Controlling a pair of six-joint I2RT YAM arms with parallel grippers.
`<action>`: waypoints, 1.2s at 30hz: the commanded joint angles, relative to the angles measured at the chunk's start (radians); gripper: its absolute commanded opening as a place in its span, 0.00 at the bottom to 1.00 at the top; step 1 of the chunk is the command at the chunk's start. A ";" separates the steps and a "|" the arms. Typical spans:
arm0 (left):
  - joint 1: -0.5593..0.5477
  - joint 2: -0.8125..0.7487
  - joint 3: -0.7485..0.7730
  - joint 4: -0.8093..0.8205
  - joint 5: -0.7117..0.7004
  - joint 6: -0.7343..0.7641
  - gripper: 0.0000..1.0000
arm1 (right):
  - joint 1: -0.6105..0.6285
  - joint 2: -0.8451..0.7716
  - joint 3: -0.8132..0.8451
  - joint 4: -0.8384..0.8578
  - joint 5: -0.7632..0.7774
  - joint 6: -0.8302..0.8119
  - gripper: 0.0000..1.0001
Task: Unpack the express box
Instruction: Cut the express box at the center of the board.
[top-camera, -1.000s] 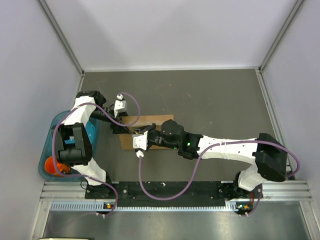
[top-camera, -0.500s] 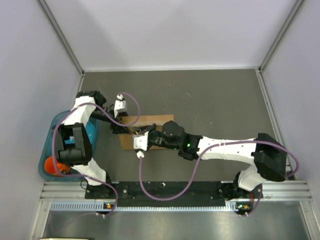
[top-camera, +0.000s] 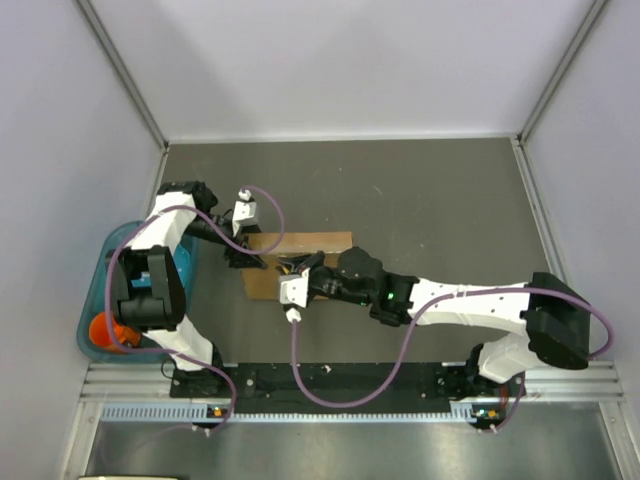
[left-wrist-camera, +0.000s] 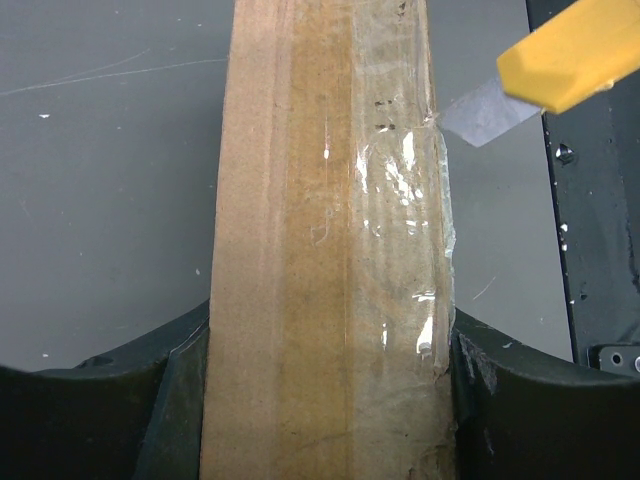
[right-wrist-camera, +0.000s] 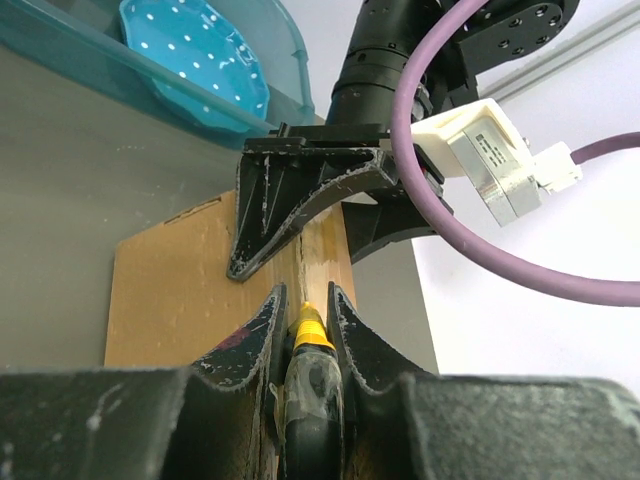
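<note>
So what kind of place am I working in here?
Most likely an enclosed robot test cell in a lab, not a real mailroom: plain pale walls box in a dark grey table, with an aluminium mounting rail along the near edge and one teal bin beside it.

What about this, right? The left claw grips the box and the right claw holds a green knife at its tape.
Wrong colour: the right claw holds a yellow knife, as the left wrist view shows; the left claw does grip the box.
</note>
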 joint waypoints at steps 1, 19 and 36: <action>0.008 0.037 0.004 -0.166 -0.070 0.000 0.19 | -0.005 -0.069 -0.037 -0.107 0.088 0.027 0.00; 0.011 0.026 0.015 -0.166 -0.074 -0.007 0.18 | -0.005 -0.121 -0.082 -0.182 0.128 0.035 0.00; 0.008 0.008 0.007 -0.166 -0.060 -0.007 0.18 | -0.010 -0.164 0.024 -0.178 0.034 0.058 0.00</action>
